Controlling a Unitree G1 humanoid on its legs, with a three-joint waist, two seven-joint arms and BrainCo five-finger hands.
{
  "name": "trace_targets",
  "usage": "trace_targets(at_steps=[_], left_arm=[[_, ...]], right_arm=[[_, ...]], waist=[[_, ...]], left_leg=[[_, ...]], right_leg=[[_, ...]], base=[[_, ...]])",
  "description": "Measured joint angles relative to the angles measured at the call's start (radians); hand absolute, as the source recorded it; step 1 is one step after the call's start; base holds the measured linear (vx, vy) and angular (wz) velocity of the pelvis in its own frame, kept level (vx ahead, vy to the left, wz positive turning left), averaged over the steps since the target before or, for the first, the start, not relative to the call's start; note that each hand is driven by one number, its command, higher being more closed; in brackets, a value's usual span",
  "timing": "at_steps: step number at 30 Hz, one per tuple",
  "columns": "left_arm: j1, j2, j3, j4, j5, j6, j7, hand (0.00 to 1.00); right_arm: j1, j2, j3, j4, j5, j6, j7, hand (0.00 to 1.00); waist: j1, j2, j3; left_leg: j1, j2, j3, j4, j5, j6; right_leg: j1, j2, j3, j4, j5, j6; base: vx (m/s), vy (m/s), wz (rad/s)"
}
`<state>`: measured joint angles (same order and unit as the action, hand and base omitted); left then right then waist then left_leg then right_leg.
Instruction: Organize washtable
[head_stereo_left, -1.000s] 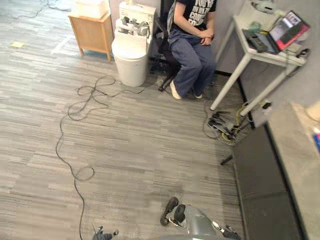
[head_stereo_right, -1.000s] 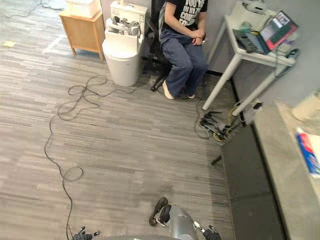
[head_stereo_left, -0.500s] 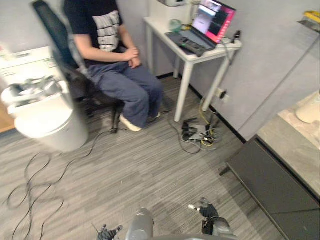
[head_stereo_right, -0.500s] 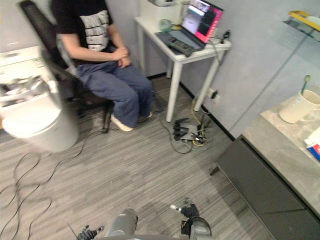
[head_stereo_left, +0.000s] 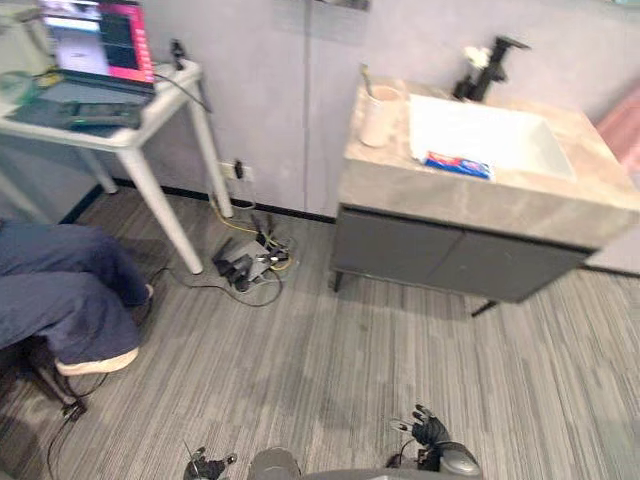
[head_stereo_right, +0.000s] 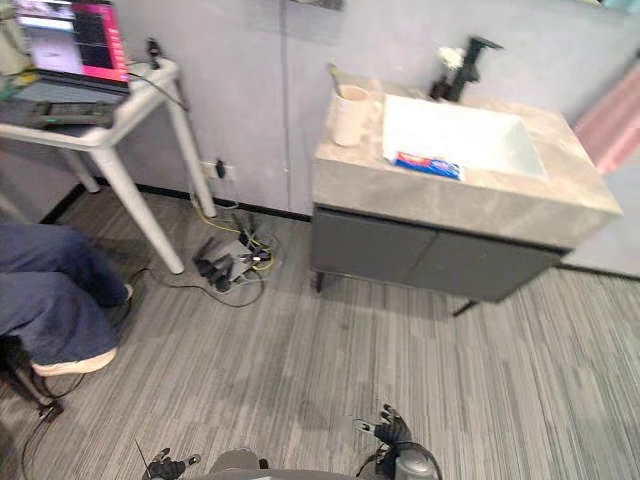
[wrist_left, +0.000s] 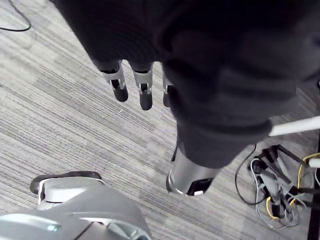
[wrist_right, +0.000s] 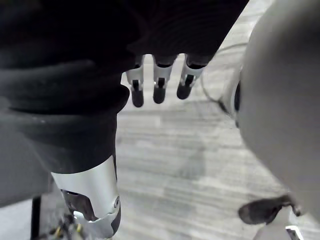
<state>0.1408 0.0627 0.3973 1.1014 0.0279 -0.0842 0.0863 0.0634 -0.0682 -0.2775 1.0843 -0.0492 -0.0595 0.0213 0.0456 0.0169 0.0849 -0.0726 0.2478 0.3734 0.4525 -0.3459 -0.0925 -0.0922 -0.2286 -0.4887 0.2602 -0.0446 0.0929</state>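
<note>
Approach step, I judge — the grey stone-topped washtable (head_stereo_left: 400, 185), with a cream cup (head_stereo_left: 378, 116) and a flat blue packet (head_stereo_left: 457, 165) on it, stands well beyond the fingers. The left hand (wrist_left: 143, 94) and right hand (wrist_right: 159, 86) hang slack, holding nothing — the next move calls for closing in.

Two desks: one white desk (head_stereo_left: 150, 112) and one stone-topped desk (head_stereo_left: 450, 200) over a dark cabinet; on the stone one, one basin (head_stereo_left: 510, 135), one black tap (head_stereo_left: 487, 62), one cup (head_stereo_left: 378, 118) with one thin stick in it, one blue packet (head_stereo_left: 457, 165) (its contents cannot be told); on the white one, one laptop (head_stereo_left: 98, 40); on the floor, one knot of plugs and cables (head_stereo_left: 248, 266); one seated person (head_stereo_left: 60, 300); two hands, left hand (wrist_left: 144, 92) and right hand (wrist_right: 159, 85).
</note>
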Motion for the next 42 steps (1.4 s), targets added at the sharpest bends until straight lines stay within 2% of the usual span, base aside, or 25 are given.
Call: trace_targets(at_steps=[5, 7, 8, 9, 11, 13, 15, 17, 18, 20, 23, 24, 25, 27, 29, 31, 33, 35, 36, 37, 38, 39, 40, 41, 42], left_arm=[[0.026, -0.032, 0.009, 0.012, -0.034, 0.001, -0.001, 0.0], [0.031, -0.035, 0.024, 0.006, -0.049, -0.001, 0.001, 0.0], [0.029, -0.033, 0.047, -0.004, -0.067, -0.003, 0.001, 0.0], [0.032, -0.032, 0.033, -0.025, -0.071, -0.015, -0.02, 0.0], [0.026, -0.049, 0.008, -0.03, -0.076, -0.009, -0.015, 0.0], [0.029, -0.048, -0.006, -0.031, -0.078, -0.009, -0.016, 0.0], [0.019, -0.047, -0.017, -0.032, -0.078, -0.01, -0.016, 0.0], [0.017, -0.05, -0.01, -0.032, -0.077, -0.01, -0.017, 0.0], [0.015, -0.043, -0.01, -0.033, -0.078, -0.01, -0.017, 0.0], [-0.011, -0.043, 0.013, -0.053, -0.078, -0.012, -0.018, 0.0], [-0.01, -0.049, 0.05, -0.054, -0.077, -0.01, -0.019, 0.0], [-0.002, -0.052, 0.046, -0.052, -0.075, -0.01, -0.02, 0.0], [-0.003, -0.054, 0.045, -0.044, -0.074, -0.006, -0.022, 0.0], [-0.009, -0.044, 0.045, -0.049, -0.064, 0.0, -0.022, 0.0], [-0.011, -0.044, 0.045, -0.056, -0.062, 0.0, -0.02, 0.0], [-0.011, -0.054, 0.046, -0.07, -0.057, 0.0, -0.019, 0.0], [-0.023, -0.064, 0.046, -0.088, -0.057, -0.003, -0.018, 0.0], [-0.024, -0.057, 0.053, -0.096, -0.057, -0.009, -0.016, 0.0], [-0.027, -0.07, 0.06, -0.091, -0.057, -0.007, -0.011, 0.0], [-0.02, -0.09, 0.069, -0.089, -0.057, -0.008, -0.009, 0.0], [-0.011, -0.088, 0.085, -0.088, -0.057, -0.012, -0.009, 0.0], [-0.008, -0.085, 0.085, -0.089, -0.056, -0.016, -0.011, 0.0], [-0.008, -0.089, 0.08, -0.09, -0.055, -0.021, -0.013, 0.0], [-0.006, -0.098, 0.075, -0.088, -0.056, -0.022, -0.013, 0.0], [0.0, -0.096, 0.073, -0.087, -0.056, -0.021, -0.013, 0.0]], right_arm=[[0.005, -0.017, -0.024, 0.013, 0.001, -0.002, 0.001, 0.0], [0.004, -0.02, -0.023, 0.02, 0.002, -0.003, 0.0, 0.0], [0.004, -0.021, -0.019, 0.032, 0.01, -0.004, -0.002, 0.0], [0.007, -0.027, -0.014, 0.035, 0.012, -0.003, -0.006, 0.0], [0.004, -0.052, 0.006, 0.069, 0.012, 0.003, -0.016, 0.0], [0.001, -0.048, 0.008, 0.078, 0.017, 0.005, -0.02, 0.0], [0.001, -0.051, 0.007, 0.066, 0.022, 0.005, -0.024, 0.0], [0.009, -0.039, 0.01, 0.056, 0.025, 0.005, -0.033, 0.0], [0.012, -0.035, 0.01, 0.043, 0.03, 0.004, -0.038, 0.0], [-0.012, -0.004, 0.018, 0.023, 0.034, 0.0, -0.039, 0.0], [-0.017, 0.056, 0.019, -0.014, 0.03, -0.004, -0.036, 0.0], [-0.018, 0.066, 0.019, -0.017, 0.029, -0.007, -0.031, 0.0], [-0.017, 0.067, 0.019, -0.044, 0.029, -0.006, -0.02, 0.0], [-0.017, 0.062, 0.018, -0.053, 0.027, -0.007, -0.016, 0.0], [-0.023, 0.06, 0.017, -0.056, 0.026, -0.006, -0.017, 0.0], [-0.024, 0.06, 0.017, -0.055, 0.02, -0.004, -0.017, 0.0], [-0.023, 0.061, 0.017, -0.055, 0.02, -0.004, -0.017, 0.0], [-0.015, 0.073, 0.019, -0.047, 0.019, -0.001, -0.018, 0.0], [-0.002, 0.069, 0.017, -0.046, 0.017, -0.001, -0.018, 0.0], [0.007, 0.059, 0.019, -0.046, 0.016, 0.0, -0.018, 0.0], [0.01, 0.061, 0.021, -0.046, 0.009, -0.001, -0.018, 0.0], [0.01, 0.062, 0.021, -0.035, 0.006, 0.002, -0.018, 0.0], [0.02, 0.055, 0.018, -0.02, -0.002, 0.004, -0.018, 0.0], [0.028, 0.044, 0.017, -0.006, -0.003, 0.005, -0.018, 0.0], [0.034, 0.041, 0.023, -0.009, -0.003, 0.009, -0.018, 0.0]], waist=[[-0.005, 0.019, -0.012], [-0.006, 0.024, -0.015], [-0.005, 0.018, -0.009], [-0.004, 0.007, 0.009], [-0.002, 0.015, 0.013], [0.0, 0.012, 0.025], [0.003, 0.019, 0.042], [0.035, -0.002, 0.045], [0.038, 0.0, 0.041], [0.065, -0.035, 0.057], [0.08, -0.042, 0.054], [0.084, -0.028, 0.049], [0.078, -0.028, 0.05], [0.064, -0.038, 0.051], [0.048, -0.033, 0.055], [0.048, -0.033, 0.054], [0.043, -0.031, 0.051], [0.047, -0.062, 0.022], [0.051, -0.047, 0.0], [0.051, -0.028, -0.018], [0.053, -0.048, -0.011], [0.052, -0.054, -0.019], [0.049, -0.046, -0.028], [0.055, -0.047, -0.039], [0.055, -0.048, -0.055]], left_leg=[[0.046, 0.085, 0.038, -0.056, 0.065, -0.05], [-0.003, 0.134, -0.003, 0.063, 0.086, -0.015], [-0.068, 0.155, -0.062, 0.192, 0.113, 0.08], [-0.132, 0.139, -0.164, 0.287, 0.118, 0.092], [-0.174, 0.055, -0.244, 0.302, 0.084, 0.048], [-0.208, -0.036, -0.246, 0.222, 0.077, 0.039], [-0.258, -0.143, -0.231, 0.019, 0.098, 0.041], [-0.243, -0.182, -0.224, -0.026, 0.188, 0.104], [-0.235, -0.195, -0.218, -0.036, 0.186, 0.106], [-0.244, -0.191, -0.181, 0.034, 0.133, 0.151], [-0.203, -0.192, -0.156, 0.092, 0.076, 0.167], [-0.156, -0.193, -0.153, 0.066, 0.03, 0.168], [-0.114, -0.204, -0.143, 0.055, 0.0, 0.182], [-0.053, -0.222, -0.144, 0.041, -0.018, 0.195], [0.022, -0.222, -0.154, 0.006, -0.019, 0.195], [0.097, -0.214, -0.162, -0.042, -0.019, 0.193], [0.115, -0.198, -0.187, -0.052, -0.027, 0.168], [0.121, -0.217, -0.221, -0.048, -0.039, 0.139], [0.12, -0.211, -0.24, -0.037, -0.049, 0.121], [0.108, -0.191, -0.239, 0.009, -0.028, 0.085], [0.059, -0.189, -0.251, 0.084, -0.018, 0.061], [0.044, -0.21, -0.271, 0.045, -0.034, 0.085], [0.045, -0.213, -0.301, -0.137, 0.009, 0.061], [0.059, -0.217, -0.289, -0.186, 0.092, 0.08], [0.062, -0.223, -0.292, -0.207, 0.102, 0.073]], right_leg=[[-0.007, 0.104, 0.026, -0.011, -0.056, -0.052], [0.006, 0.145, 0.03, -0.024, -0.073, -0.072], [0.038, 0.166, 0.029, -0.043, -0.077, -0.089], [0.071, 0.173, 0.028, -0.062, -0.075, -0.097], [0.118, 0.171, 0.032, -0.095, -0.081, -0.106], [0.144, 0.15, 0.039, -0.107, -0.09, -0.092], [0.16, 0.126, 0.051, -0.105, -0.118, -0.05], [0.175, 0.1, 0.083, -0.102, -0.136, -0.02], [0.175, 0.088, 0.091, -0.105, -0.136, -0.018], [0.181, 0.083, 0.126, -0.119, -0.126, -0.019], [0.189, 0.053, 0.173, -0.041, -0.127, -0.016], [0.153, 0.041, 0.202, 0.097, -0.139, 0.002], [0.072, 0.004, 0.243, 0.307, -0.14, 0.008], [-0.043, -0.022, 0.314, 0.58, -0.138, 0.021], [-0.083, -0.017, 0.301, 0.649, -0.171, 0.012], [-0.093, -0.015, 0.239, 0.579, -0.205, -0.006], [-0.118, 0.001, 0.213, 0.407, -0.2, -0.02], [-0.126, 0.023, 0.22, 0.186, -0.047, -0.057], [-0.098, 0.04, 0.21, 0.148, -0.066, -0.031], [-0.05, 0.055, 0.196, 0.077, -0.041, -0.042], [-0.008, 0.042, 0.192, 0.012, -0.026, -0.034], [0.03, 0.025, 0.187, -0.044, -0.016, -0.018], [0.065, 0.017, 0.169, -0.09, -0.004, -0.005], [0.081, 0.022, 0.162, -0.124, 0.002, 0.008], [0.09, 0.021, 0.159, -0.151, 0.018, 0.011]], base=[[0.09, -0.254, -0.32], [0.14, -0.245, -0.27], [0.18, -0.225, -0.01], [0.19, -0.189, 0.06], [0.24, -0.033, 0.01], [0.2, 0.069, -0.14], [0.24, 0.165, -0.19], [0.27, 0.177, -0.3], [0.35, 0.175, -0.14], [0.35, 0.167, -0.22], [0.34, 0.201, -0.3], [0.35, 0.226, -0.37], [0.28, 0.164, -0.3], [0.25, 0.073, 0.07], [0.29, 0.024, 0.27], [0.3, -0.007, 0.23], [0.25, -0.047, 0.35], [0.3, -0.087, 0.33], [0.33, -0.092, 0.18], [0.37, -0.044, 0.11], [0.21, 0.009, 0.07], [0.23, -0.014, 0.26], [0.2, -0.047, 0.24], [0.2, -0.034, 0.18], [0.22, 0.038, 0.09]])
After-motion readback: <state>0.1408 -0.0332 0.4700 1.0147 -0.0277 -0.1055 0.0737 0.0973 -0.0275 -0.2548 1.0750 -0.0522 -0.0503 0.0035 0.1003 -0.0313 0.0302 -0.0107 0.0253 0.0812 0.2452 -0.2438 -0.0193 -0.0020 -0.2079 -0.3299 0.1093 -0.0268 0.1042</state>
